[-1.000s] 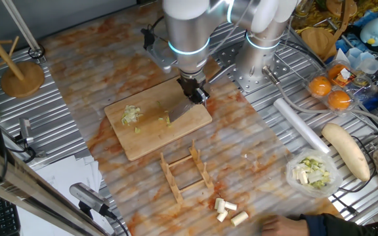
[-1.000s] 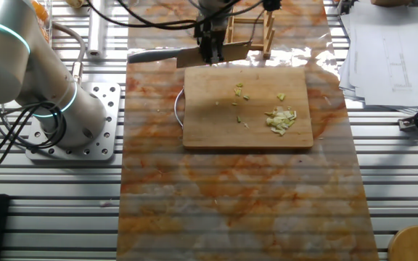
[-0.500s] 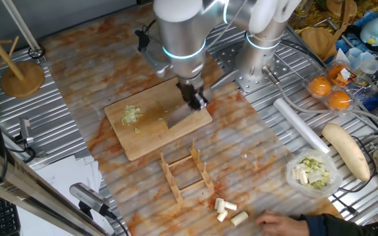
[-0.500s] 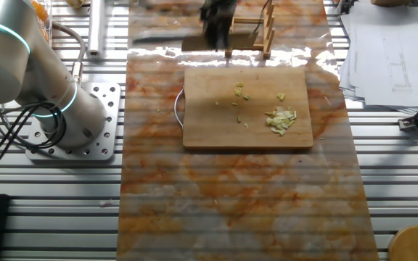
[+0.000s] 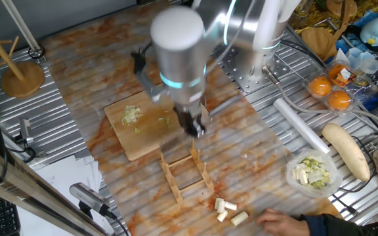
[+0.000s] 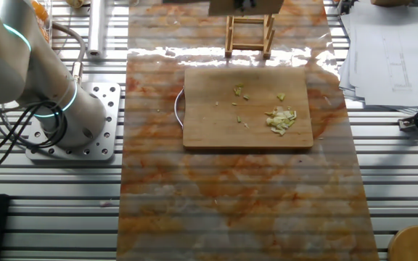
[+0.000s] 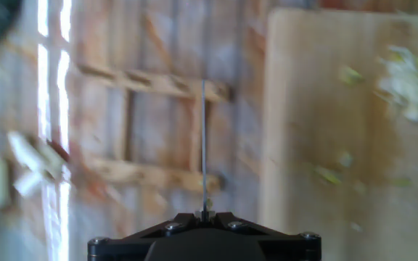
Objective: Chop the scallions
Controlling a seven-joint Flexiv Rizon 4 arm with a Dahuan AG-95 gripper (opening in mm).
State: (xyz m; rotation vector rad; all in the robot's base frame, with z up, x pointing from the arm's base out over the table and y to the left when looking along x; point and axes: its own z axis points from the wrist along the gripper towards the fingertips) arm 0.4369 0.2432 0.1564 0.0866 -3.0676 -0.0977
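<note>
Hand view looks down a thin knife blade [image 7: 202, 145] that runs straight out from the gripper [image 7: 203, 214], seen edge-on above a wooden rack [image 7: 151, 130]; the jaws are clenched on the knife at its base. The cutting board [image 7: 318, 130] lies just to the right of the rack, its long edge running parallel to the blade with a narrow strip of worktop between them.

From one fixed view, the arm is blurred and the gripper [image 5: 194, 124] hangs over the board's [image 5: 143, 141] near corner, between the board and the rack [image 5: 186, 174]. Marbled worktop [image 5: 254, 151] with a few cut white pieces on it opens on the far side of the rack from the board.

The other fixed view shows the board [image 6: 247, 138] uncovered, bare worktop wide on the side away from the rack [image 6: 249, 32].

The scallions [image 6: 280, 119] sit on the board as a loose pale green-white heap of slivers near one short edge, with a few tiny scattered bits [image 6: 239, 90] toward the board's middle. In the hand view the heap [image 7: 405, 80] is blurred, at the board's far end.
</note>
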